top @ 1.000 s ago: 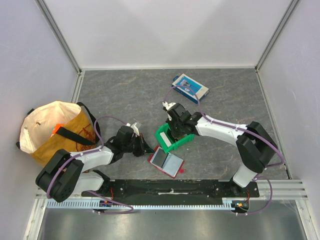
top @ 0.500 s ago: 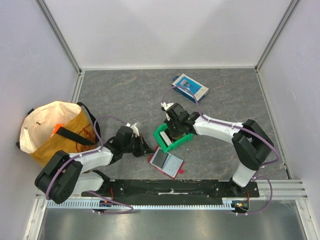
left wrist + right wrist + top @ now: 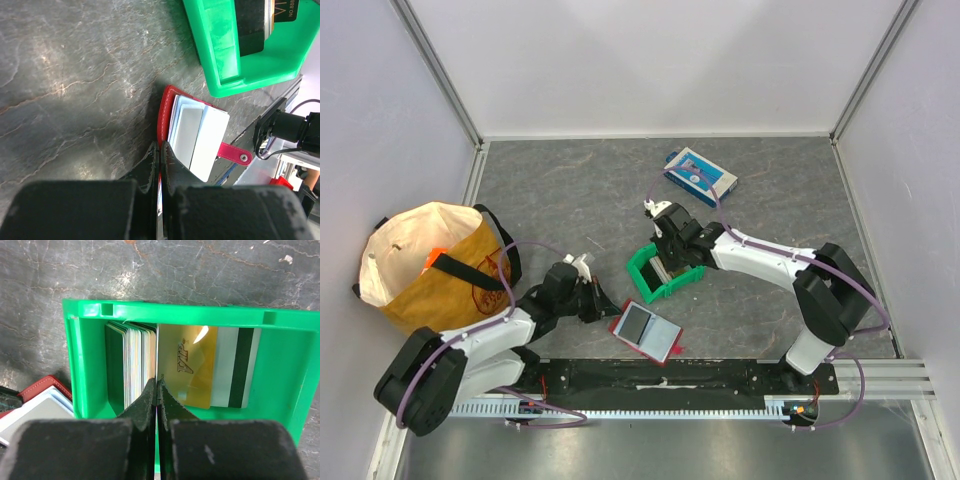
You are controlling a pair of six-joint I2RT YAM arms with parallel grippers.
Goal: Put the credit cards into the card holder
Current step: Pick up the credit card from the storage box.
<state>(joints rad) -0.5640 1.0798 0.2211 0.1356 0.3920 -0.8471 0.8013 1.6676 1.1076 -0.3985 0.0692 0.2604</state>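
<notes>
My L end effector (image 3: 159, 150) is pinched shut on the edge of the flat red folding card holder (image 3: 165, 107), open on the grey bench (image 3: 75, 75); beyond, R end effector (image 3: 156, 386) is closed inside the green plastic bin (image 3: 185, 312) w/ upright mixed-colour plastic credit cards (image 3: 132, 365); can't tell if it grips one.

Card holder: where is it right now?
Top view: the card holder lies open near the table's front edge, about centre, just in front of the green bin, with the left gripper pinching its left edge.
</notes>
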